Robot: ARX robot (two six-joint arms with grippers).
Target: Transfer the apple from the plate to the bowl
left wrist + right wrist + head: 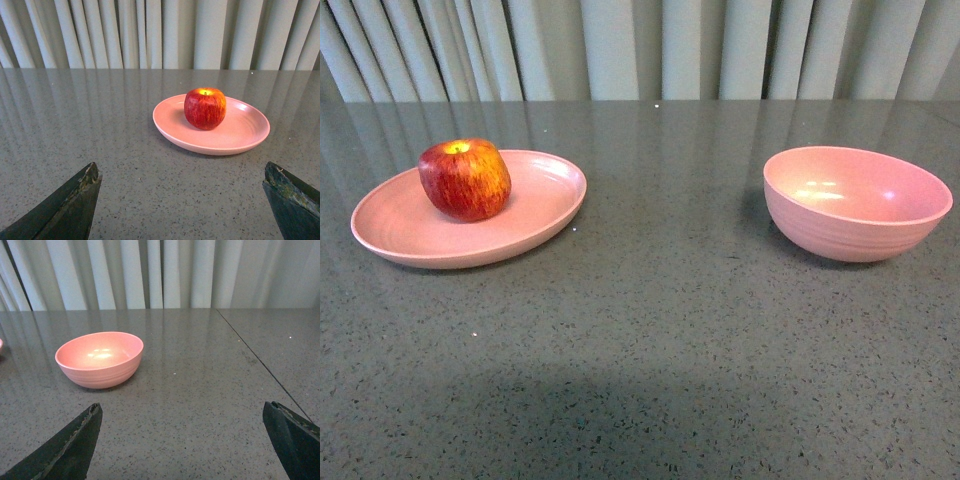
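A red apple [465,179] with yellow streaks stands upright on the shallow pink plate [535,215] at the left of the table. The deep pink bowl [856,203] sits empty at the right. Neither arm shows in the front view. In the left wrist view the apple [205,108] and plate [245,135] lie some way beyond my left gripper [182,172], which is open over bare table. In the right wrist view the bowl [100,360] lies beyond my right gripper [182,412], also open with nothing between its fingers.
The grey speckled table [650,330] stretches between plate and bowl. A pleated curtain [640,45] hangs behind the far edge. A seam [260,362] runs across the tabletop beside the bowl in the right wrist view.
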